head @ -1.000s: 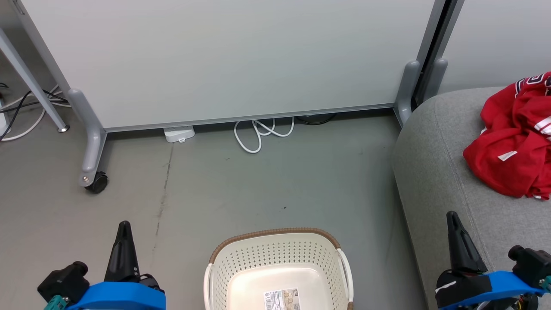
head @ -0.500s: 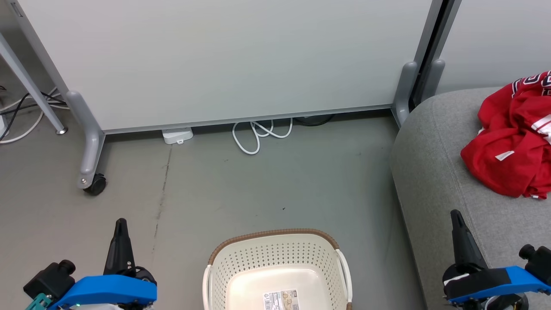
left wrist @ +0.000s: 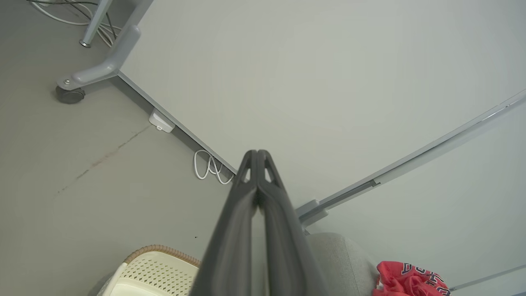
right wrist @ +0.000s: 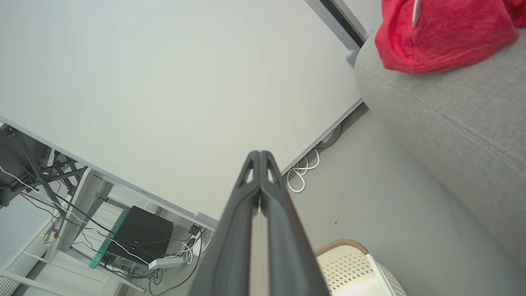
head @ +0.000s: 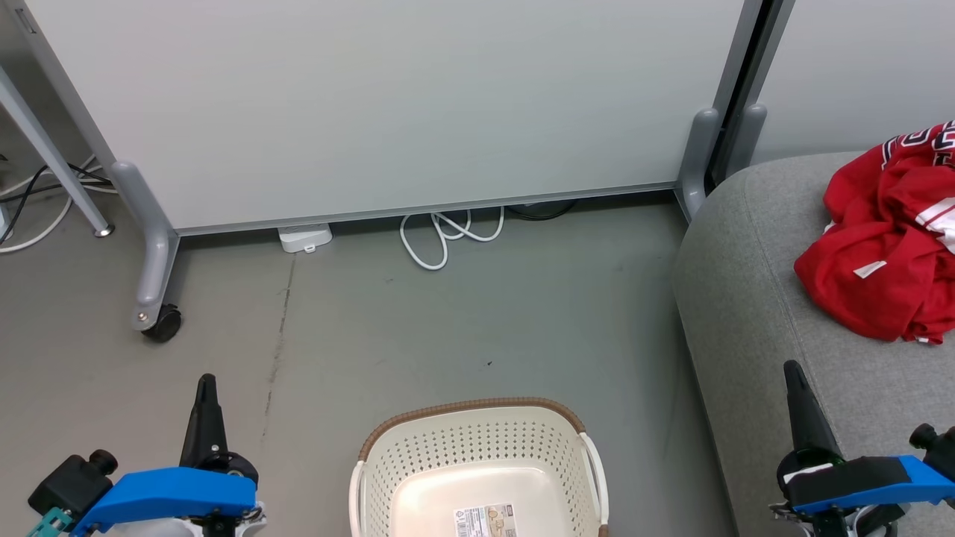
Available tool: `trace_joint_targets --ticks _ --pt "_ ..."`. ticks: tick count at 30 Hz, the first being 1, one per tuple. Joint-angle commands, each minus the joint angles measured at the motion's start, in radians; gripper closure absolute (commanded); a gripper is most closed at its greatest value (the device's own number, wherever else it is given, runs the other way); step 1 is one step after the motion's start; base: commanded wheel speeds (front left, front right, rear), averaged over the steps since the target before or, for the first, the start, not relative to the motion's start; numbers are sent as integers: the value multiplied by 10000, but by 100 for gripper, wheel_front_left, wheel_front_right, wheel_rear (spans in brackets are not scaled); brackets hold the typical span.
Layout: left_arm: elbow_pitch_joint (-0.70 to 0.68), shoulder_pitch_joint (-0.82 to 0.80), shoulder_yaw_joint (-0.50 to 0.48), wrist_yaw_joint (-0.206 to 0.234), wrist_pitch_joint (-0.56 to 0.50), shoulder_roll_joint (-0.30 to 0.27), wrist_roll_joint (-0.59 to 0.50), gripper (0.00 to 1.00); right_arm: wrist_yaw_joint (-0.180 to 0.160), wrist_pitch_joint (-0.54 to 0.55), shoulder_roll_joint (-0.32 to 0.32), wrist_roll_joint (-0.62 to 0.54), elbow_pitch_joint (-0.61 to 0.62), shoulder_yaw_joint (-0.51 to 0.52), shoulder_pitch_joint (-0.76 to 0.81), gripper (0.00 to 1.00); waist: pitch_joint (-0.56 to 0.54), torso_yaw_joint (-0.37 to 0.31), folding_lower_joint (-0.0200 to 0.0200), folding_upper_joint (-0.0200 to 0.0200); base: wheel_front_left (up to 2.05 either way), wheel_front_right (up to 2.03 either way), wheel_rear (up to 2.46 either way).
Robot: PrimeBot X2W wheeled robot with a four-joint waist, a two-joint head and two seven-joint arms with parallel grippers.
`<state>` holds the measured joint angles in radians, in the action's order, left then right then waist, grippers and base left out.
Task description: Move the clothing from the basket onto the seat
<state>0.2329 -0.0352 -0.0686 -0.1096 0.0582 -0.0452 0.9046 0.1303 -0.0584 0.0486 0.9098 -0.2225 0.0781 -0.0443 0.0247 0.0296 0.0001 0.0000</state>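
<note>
The red clothing (head: 891,246) lies crumpled on the grey seat (head: 753,298) at the right, lettering showing at its top; it also appears in the left wrist view (left wrist: 407,281) and the right wrist view (right wrist: 439,37). The cream basket (head: 477,466) with its brown rim stands on the floor at bottom centre, holding no clothing, only a label on its bottom. My left gripper (head: 204,384) is shut and empty at lower left, left of the basket. My right gripper (head: 793,369) is shut and empty at lower right, over the seat's front part, well short of the clothing.
A pale wheeled partition (head: 388,112) closes off the back, with a caster (head: 160,324), a white cable coil (head: 440,235) and a small white box (head: 304,239) at its foot. Grey floor (head: 462,328) lies between it and the basket. Cables and a desk leg (head: 52,160) sit far left.
Both grippers have turned and shifted slightly outward in the head view. The whole picture has drifted a little, so the camera has moved; clothing, basket and seat stay put.
</note>
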Motion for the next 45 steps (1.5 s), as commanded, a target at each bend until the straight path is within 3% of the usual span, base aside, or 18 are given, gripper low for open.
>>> trace_joint_targets --ticks 1,45 --pt "-78 -273 -66 -82 -68 -52 302 100 4 72 27 307 70 44 -277 100 -4 -5 -1 0 0 0 0" --pt "53 -618 -342 -187 -1177 -63 4731 100 6 1176 27 4706 -119 260 -572 100 -126 -172 -1 0 0 0 0"
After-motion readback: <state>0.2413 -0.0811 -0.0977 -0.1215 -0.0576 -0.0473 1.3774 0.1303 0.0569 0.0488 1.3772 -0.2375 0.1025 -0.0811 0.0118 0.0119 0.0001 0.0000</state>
